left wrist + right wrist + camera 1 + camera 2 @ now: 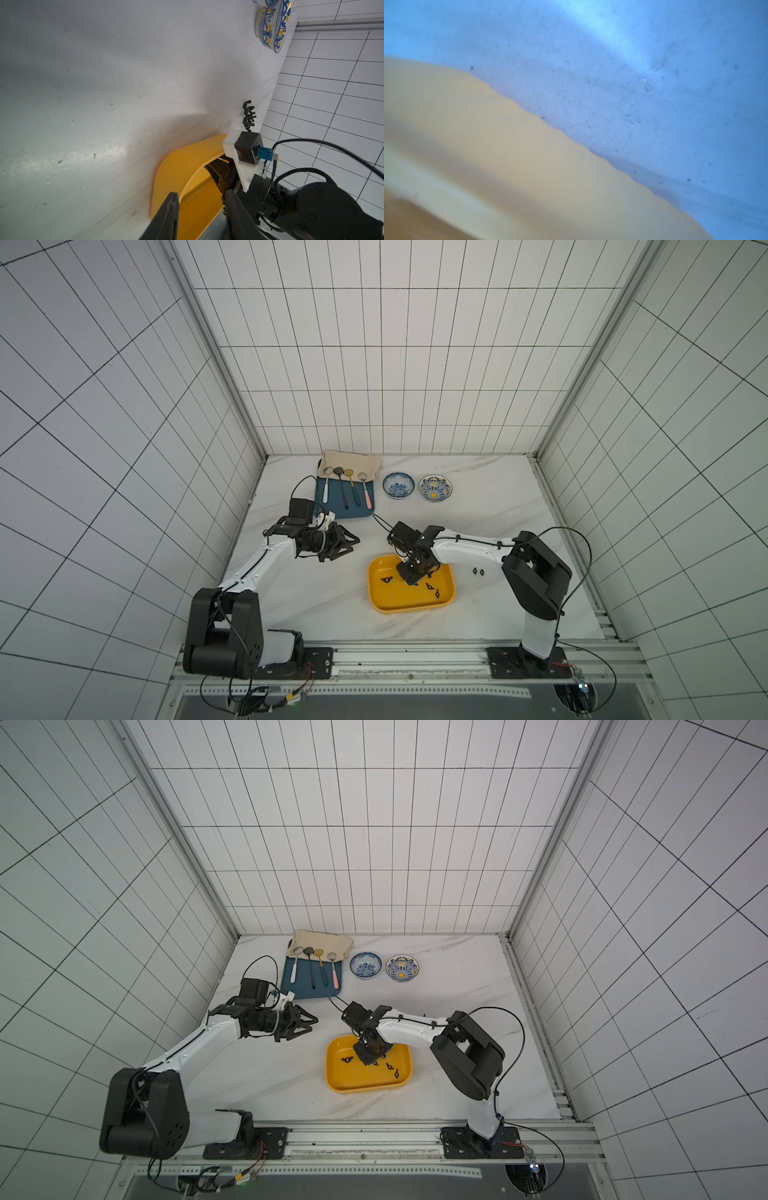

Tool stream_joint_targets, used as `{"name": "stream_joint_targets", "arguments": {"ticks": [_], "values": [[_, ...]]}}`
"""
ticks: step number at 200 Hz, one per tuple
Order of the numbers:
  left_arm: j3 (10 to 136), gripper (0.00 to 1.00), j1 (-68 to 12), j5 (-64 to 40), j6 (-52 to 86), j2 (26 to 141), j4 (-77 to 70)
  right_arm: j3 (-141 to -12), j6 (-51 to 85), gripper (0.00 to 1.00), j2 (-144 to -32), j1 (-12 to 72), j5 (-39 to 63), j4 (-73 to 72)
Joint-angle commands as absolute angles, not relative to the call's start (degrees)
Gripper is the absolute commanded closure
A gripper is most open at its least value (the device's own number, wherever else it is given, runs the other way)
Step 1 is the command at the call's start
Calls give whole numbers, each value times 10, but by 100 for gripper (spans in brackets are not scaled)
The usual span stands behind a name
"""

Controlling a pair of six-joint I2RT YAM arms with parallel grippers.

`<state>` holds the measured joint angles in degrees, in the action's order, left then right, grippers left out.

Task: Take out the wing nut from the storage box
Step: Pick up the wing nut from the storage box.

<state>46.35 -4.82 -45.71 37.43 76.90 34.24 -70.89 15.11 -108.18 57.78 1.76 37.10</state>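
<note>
Four spoons (326,490), two bowls (398,486), two wing nuts (475,571) beside one storage box (405,600), at least three inside it.

Top views evenly bright; right wrist view blurred, blue-tinted.

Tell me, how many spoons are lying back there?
4, side by side on the dark-blue tray, heads on the beige cloth: the white-handled spoon, black-handled spoon, teal-handled spoon and pink-handled spoon. None seems hidden.

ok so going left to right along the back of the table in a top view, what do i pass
dark-blue tray → blue-and-white bowl → blue-and-yellow bowl
</note>
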Motion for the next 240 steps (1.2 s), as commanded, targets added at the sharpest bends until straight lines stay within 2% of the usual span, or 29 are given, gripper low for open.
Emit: {"name": "stream_joint_targets", "arguments": {"ticks": [1, 31, 93, 153, 240], "values": [[461, 60, -49, -459, 364, 771, 328, -721, 206, 78, -1105, 566, 3, 392], [461, 60, -49, -459, 365, 774, 328, -719, 219, 73, -1101, 567, 9, 396], [459, 60, -51, -460, 365, 771, 326, -705, 216, 73, -1071, 578, 2, 400], [457, 60, -54, -460, 365, 769, 327, -672, 217, 71, -1027, 580, 54, 390], [455, 60, -59, -457, 366, 768, 327, -674, 212, 70, -1060, 594, 52, 392]]}}
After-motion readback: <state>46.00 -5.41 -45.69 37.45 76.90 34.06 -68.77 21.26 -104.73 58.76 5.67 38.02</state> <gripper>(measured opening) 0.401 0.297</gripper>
